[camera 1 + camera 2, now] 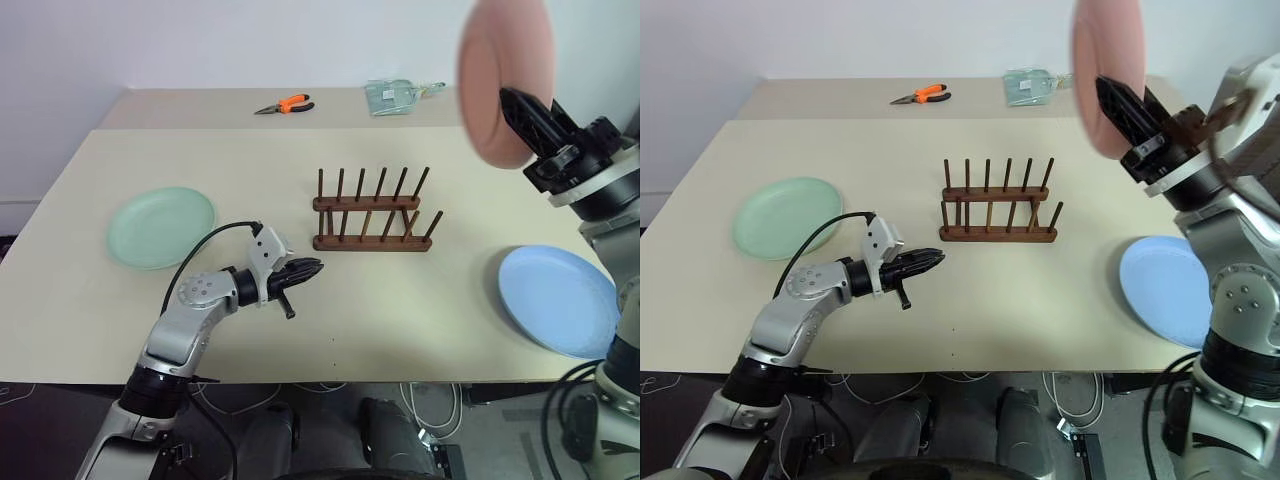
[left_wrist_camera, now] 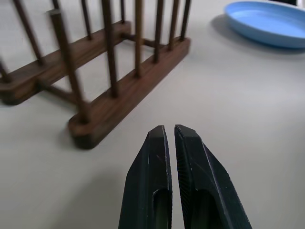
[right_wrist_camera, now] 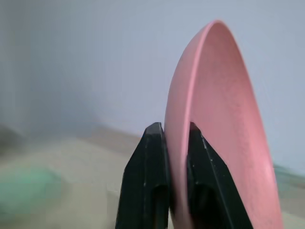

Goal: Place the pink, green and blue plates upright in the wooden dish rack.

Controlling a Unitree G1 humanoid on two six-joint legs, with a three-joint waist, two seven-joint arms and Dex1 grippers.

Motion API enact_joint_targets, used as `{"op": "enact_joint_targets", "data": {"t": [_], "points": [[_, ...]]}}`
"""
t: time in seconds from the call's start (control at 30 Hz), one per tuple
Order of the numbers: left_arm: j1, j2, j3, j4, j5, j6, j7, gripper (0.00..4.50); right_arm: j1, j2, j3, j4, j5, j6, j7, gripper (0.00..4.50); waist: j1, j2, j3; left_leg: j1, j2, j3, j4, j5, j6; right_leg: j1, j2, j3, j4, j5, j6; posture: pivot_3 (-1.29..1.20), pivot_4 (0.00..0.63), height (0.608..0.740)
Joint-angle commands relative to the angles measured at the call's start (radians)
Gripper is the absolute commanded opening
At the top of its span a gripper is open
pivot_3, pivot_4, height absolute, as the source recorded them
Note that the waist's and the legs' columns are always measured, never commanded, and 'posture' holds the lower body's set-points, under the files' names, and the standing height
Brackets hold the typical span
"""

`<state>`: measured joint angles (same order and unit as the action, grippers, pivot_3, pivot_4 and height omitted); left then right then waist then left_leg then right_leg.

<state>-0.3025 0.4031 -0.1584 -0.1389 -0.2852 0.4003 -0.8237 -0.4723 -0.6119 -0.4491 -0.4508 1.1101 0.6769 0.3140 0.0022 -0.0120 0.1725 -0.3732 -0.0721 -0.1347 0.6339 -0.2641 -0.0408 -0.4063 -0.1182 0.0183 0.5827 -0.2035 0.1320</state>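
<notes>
Wooden dish rack point(image 1: 372, 213) empty; pink plate point(image 1: 503, 75) apparently held aloft

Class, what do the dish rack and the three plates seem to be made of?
Wooden dish rack: dark brown stained wood, by its visible grain and satin sheen.
Pink plate, green plate, blue plate: probably matte plastic or a similar composite, by their flat pastel colour and thin rims; hard to confirm.
</notes>
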Motion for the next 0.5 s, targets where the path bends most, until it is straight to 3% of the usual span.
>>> {"op": "enact_joint_targets", "data": {"t": [0.03, 0.5], "points": [[-0.007, -0.001, 0.021, -0.026, -0.025, -0.025, -0.008, 0.25, -0.003, 0.033, 0.01, -0.034, 0.106, 0.046, -0.129, 0.03, 0.006, 0.0, 0.0, 0.0, 0.0, 0.001, 0.0, 0.0, 0.0, 0.0, 0.0, 0.0, 0.0, 0.0, 0.0, 0.0, 0.15, 0.74], [0.031, -0.006, 0.024, -0.058, -0.035, -0.009, 0.006, 0.25, -0.005, 0.149, 0.085, 0.074, 0.12, 0.074, -0.39, 0.03, 0.007, 0.001, 0.0, 0.0, 0.0, 0.002, -0.002, 0.0, 0.0, -0.003, 0.001, 0.0, 0.001, 0.0, 0.0, 0.0, 0.15, 0.74]]}}
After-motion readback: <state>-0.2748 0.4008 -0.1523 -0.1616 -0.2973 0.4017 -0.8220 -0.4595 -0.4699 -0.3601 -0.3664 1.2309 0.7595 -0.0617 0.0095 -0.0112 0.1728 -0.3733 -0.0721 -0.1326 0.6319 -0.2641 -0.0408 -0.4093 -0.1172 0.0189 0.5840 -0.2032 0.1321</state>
